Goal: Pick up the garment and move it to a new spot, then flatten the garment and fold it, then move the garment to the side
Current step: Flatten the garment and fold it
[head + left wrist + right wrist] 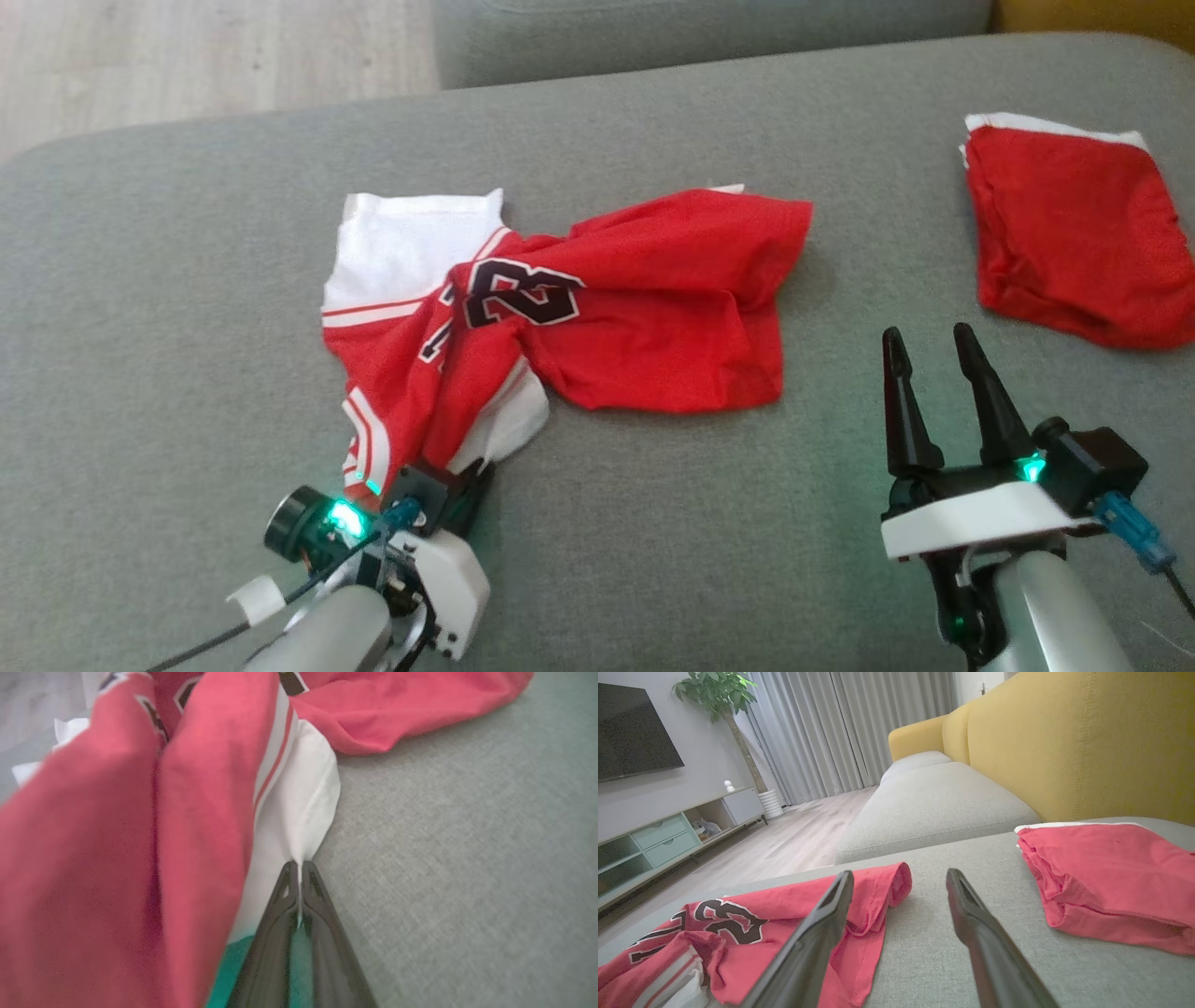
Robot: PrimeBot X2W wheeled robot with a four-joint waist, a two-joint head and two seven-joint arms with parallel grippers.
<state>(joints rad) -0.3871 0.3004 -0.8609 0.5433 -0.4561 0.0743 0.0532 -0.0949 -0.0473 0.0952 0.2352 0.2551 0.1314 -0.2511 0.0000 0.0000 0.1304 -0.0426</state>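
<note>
Grey woven sofa cushion (653,541), backed by a yellow upholstered backrest (1087,742); crumpled red-and-white numbered jersey (635,308) lies left of centre, bunched toward the near edge because the left gripper (299,868) has its jaws pinched together on a white corner, probably a hem or sleeve edge, being pulled out to spread the jersey flat; right gripper (926,334) hovers with jaws apart and empty, between the jersey and a folded red cloth (1064,233) lying well aside, likely free to take a second corner.

Soft, even daylight; the left wrist view blurs up close.
</note>
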